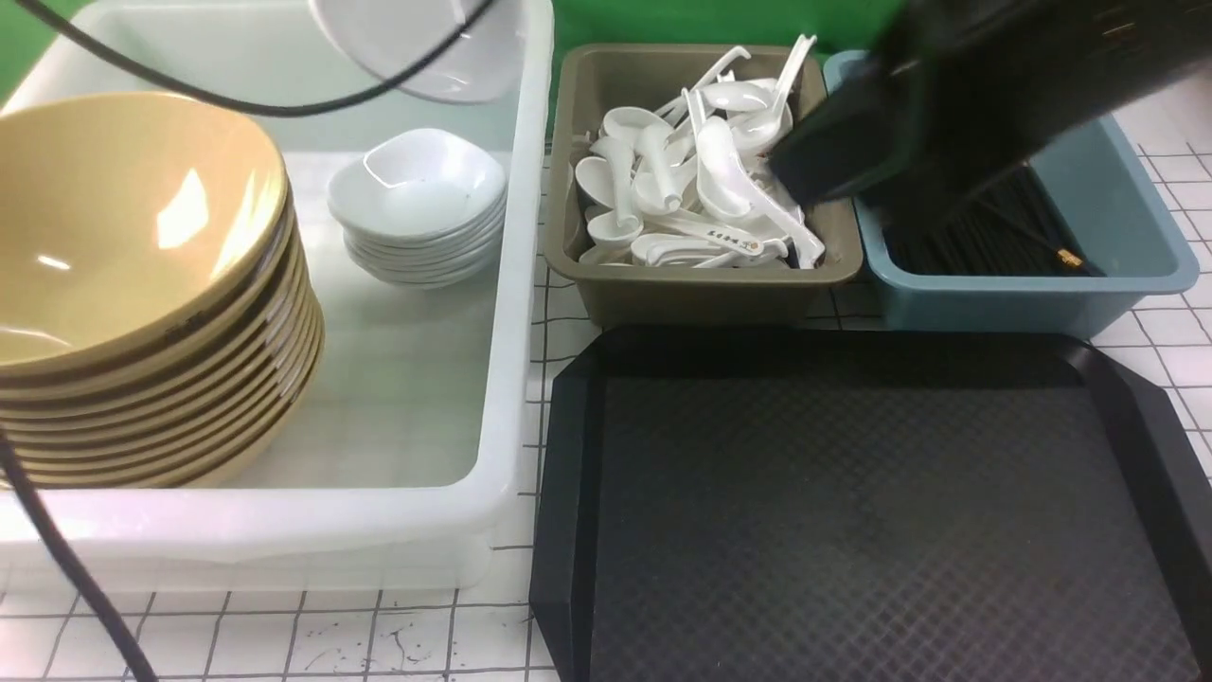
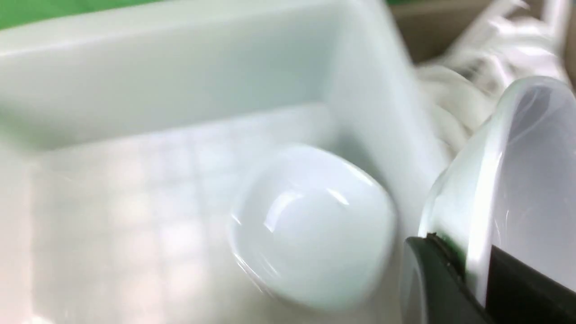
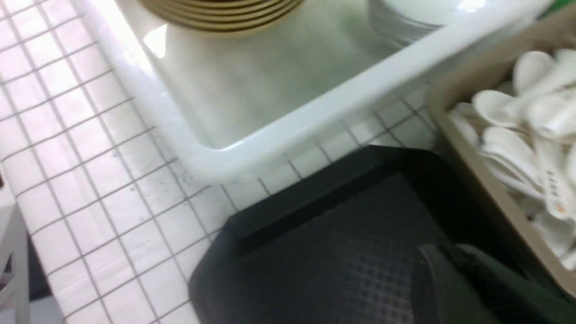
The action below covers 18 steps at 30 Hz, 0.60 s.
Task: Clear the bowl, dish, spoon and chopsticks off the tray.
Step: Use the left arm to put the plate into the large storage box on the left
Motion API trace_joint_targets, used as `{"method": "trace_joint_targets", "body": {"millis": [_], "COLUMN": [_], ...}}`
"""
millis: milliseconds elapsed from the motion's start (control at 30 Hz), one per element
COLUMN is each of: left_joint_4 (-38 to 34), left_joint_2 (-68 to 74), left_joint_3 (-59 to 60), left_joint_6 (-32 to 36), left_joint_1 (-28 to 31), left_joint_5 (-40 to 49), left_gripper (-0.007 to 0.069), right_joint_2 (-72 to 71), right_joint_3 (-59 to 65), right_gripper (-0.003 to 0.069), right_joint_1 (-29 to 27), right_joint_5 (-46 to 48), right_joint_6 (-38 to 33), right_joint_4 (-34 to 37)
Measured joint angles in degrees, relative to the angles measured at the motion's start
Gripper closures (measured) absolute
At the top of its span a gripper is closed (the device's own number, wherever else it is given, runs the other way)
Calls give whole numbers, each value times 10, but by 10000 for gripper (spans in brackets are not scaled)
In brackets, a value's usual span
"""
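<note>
Left gripper (image 2: 470, 270) jaws pinch small glossy white rounded-square dish (image 1: 379, 33), cropped at 11 o'clock; right gripper (image 3: 445, 279) blurred, jaws pressed together.

tray (image 1: 568, 474) 1 | tub (image 1: 511, 284) 1 | brown bin (image 1: 701, 298) 1 | blue bin (image 1: 994, 298) 1

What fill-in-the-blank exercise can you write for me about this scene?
The stacked mustard-yellow glossy bowls sit in the ___ plastic tub.
The thin black chopsticks lie in the ___ plastic bin.
The left pincer grips a small glossy white dish by its ___.
Missing words: white, blue, rim.
</note>
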Motion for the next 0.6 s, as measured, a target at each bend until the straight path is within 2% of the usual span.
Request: {"method": "trace_joint_targets", "body": {"millis": [100, 300, 600], "left_joint_4": [-8, -8, 0], "left_joint_2": [42, 119, 185], "left_joint_3": [0, 1, 4], "left_joint_6": [0, 0, 0], "left_joint_1": [24, 36, 36], "left_joint_5": [-50, -116, -146], "left_gripper": [621, 621, 617], "right_joint_2": [14, 18, 18], "right_joint_3": [0, 0, -1], "right_gripper": [609, 608, 606], "right_joint_1": [4, 4, 4], "right_joint_5": [-1, -1, -16], "right_joint_6": [-3, -4, -5], "right_joint_4": [-4, -30, -47]}}
